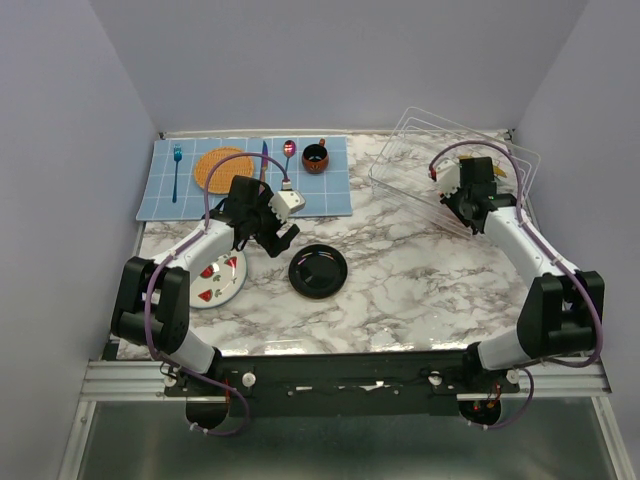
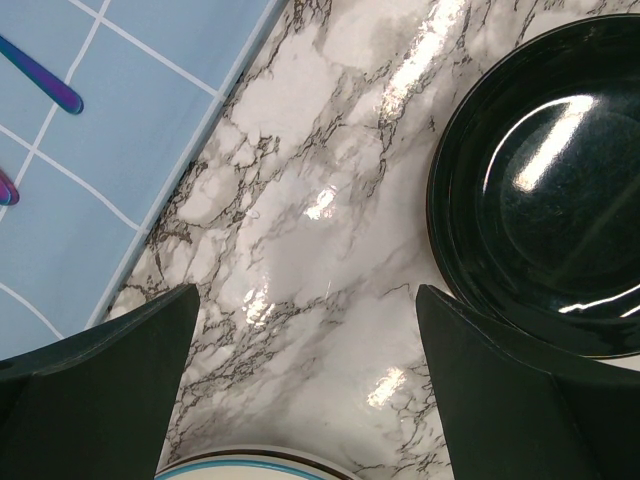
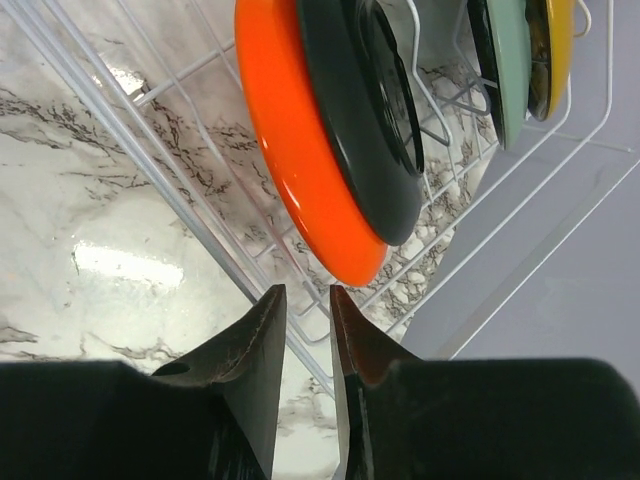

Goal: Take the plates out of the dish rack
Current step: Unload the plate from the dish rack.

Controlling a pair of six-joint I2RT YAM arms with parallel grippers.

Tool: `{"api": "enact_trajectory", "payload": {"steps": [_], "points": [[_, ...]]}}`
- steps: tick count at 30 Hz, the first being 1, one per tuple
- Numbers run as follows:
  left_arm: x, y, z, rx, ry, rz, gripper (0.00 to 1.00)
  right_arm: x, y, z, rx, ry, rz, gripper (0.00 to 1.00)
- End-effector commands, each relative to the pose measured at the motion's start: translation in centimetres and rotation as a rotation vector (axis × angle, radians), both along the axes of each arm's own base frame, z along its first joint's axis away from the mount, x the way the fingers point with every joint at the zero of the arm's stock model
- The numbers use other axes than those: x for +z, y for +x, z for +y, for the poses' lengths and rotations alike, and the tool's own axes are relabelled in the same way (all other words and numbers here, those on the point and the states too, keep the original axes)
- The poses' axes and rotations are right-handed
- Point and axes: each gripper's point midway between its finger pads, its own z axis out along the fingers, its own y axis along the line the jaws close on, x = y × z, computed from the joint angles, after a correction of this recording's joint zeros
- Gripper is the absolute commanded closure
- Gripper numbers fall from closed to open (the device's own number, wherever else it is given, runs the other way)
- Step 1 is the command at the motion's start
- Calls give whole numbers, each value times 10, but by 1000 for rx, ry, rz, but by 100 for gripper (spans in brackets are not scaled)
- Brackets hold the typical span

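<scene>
Rack (image 1: 415, 135) sits far right. I see my right arm stretched into it, gripper (image 3: 308, 292) just under the orange plate (image 3: 295, 180), jaws a sliver apart, empty. My left arm bends over the marble (image 2: 300, 190), gripper (image 2: 305, 300) spread wide beside the black plate (image 2: 540, 180).

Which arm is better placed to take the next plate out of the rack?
The right. Its pincer is close to the rim of the orange plate standing in the rack, jaws slightly apart. The left pincer hangs open over the table beside the black plate.
</scene>
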Motion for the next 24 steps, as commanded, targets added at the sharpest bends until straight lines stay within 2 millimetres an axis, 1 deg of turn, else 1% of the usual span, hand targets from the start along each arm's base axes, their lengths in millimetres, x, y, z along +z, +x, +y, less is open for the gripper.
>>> {"api": "enact_trajectory", "payload": {"steps": [1, 11, 17, 24], "points": [[-1, -3, 0, -7, 12, -5, 1, -11, 4, 8, 7, 41, -1, 67], [-4, -4, 0, -10, 15, 2, 1, -14, 16, 9, 11, 39, -8, 67], [-5, -6, 0, -12, 14, 9, 1, -15, 22, 5, 12, 13, -19, 67], [-5, -5, 0, -11, 11, 9, 1, -11, 27, -2, 9, -34, -45, 67]]}}
